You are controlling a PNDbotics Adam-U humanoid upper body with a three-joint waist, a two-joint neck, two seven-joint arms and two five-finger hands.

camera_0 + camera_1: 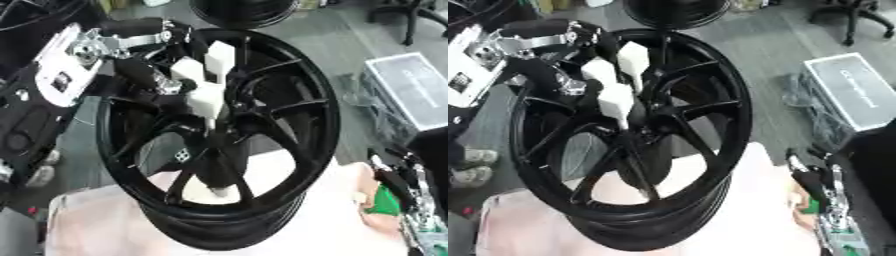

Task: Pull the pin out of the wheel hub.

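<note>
With our left hand (194, 80) curled round the white pin (208, 102) just below its fingers at the wheel hub (219, 137) (right hand idle), a skewed pull could jam it

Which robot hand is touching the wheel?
The left hand, the one with black fingers reaching into the middle of the black wheel. The right hand waits beside the wheel, low on the right.

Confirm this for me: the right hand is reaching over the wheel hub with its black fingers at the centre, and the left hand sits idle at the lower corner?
Sides are swapped. In the left eye view, the left hand reaches over the wheel hub; the right hand sits idle at the lower right corner.
</note>
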